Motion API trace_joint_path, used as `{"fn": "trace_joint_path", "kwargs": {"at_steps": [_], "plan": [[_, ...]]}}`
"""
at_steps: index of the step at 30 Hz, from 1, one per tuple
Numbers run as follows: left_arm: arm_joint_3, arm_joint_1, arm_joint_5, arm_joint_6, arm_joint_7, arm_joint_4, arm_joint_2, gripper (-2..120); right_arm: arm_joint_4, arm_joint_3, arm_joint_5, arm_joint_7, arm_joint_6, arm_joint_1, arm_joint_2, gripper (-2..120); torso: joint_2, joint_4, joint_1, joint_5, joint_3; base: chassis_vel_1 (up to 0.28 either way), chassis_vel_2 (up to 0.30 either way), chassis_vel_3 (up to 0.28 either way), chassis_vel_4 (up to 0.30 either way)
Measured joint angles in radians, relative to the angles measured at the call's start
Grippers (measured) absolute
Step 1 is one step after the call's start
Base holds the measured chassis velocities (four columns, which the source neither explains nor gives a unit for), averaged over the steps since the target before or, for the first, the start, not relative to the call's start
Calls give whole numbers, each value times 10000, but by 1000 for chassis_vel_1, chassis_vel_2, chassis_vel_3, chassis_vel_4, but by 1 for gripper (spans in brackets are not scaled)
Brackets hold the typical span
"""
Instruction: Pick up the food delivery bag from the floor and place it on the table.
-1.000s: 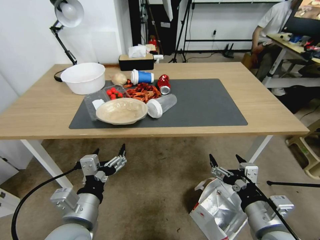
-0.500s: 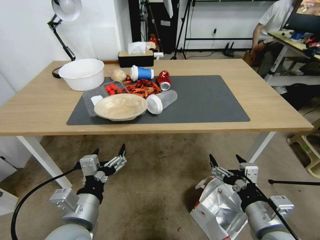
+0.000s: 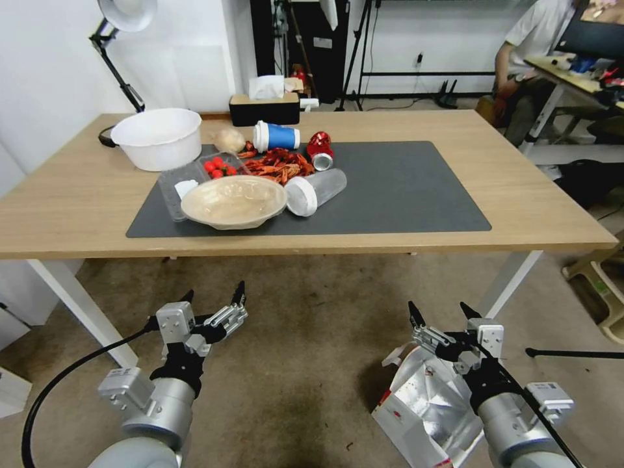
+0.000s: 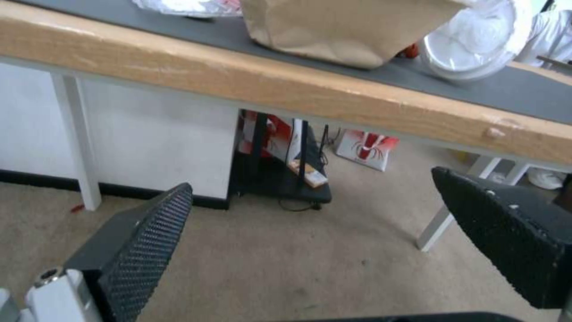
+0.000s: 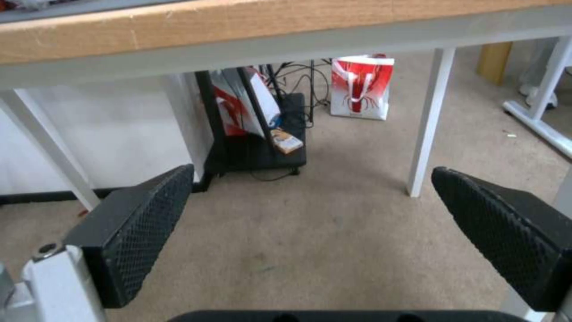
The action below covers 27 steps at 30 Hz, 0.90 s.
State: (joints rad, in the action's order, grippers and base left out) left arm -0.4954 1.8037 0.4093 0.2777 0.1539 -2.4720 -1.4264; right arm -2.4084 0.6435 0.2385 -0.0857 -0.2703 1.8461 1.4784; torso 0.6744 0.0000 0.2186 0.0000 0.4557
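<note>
Both claws are low, out in front of the robot, below the table edge. Left gripper [image 3: 212, 298] is over bare floor [image 3: 299, 364], fingers spread wide, holding nothing; the left wrist view shows both of its pads [image 4: 143, 250] apart with carpet between. Right gripper [image 3: 442, 311] is also spread wide and empty, hanging well above the food delivery bag [image 3: 422, 409].

The bag sits on the floor at the robot's near right, partly under the right arm. Mouth is open and faces up and toward the table, silver foil lining showing. Red trim and a small logo show on the near-left side. A white handle sticks out at the far-left lip. Its long axis seems to run from near right to far left; the lower part is cut off by the frame edge, so this is not certain.

Further on is the table [image 3: 78, 214], with white legs and a dark grey mat [image 3: 403, 188]. On the mat's left half: a beige bowl [image 3: 234, 201], a clear cup on its side [image 3: 315, 192], red food scraps [image 3: 279, 164], a blue cup [image 3: 276, 137] and a red can [image 3: 319, 149]. A white bowl [image 3: 156, 138] stands on the wood beside the mat, with a tissue box [image 3: 264, 107] at the far edge.
</note>
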Motion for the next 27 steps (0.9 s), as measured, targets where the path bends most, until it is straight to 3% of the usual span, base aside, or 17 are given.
{"fn": "trace_joint_path", "kwargs": {"at_steps": [27], "plan": [[-2,-9,-9,-32,-32,8,-1,100,10,41,0,-37,12,21,-35,100,-1179,0,-461,-1,-712,0,0,0,0]]}}
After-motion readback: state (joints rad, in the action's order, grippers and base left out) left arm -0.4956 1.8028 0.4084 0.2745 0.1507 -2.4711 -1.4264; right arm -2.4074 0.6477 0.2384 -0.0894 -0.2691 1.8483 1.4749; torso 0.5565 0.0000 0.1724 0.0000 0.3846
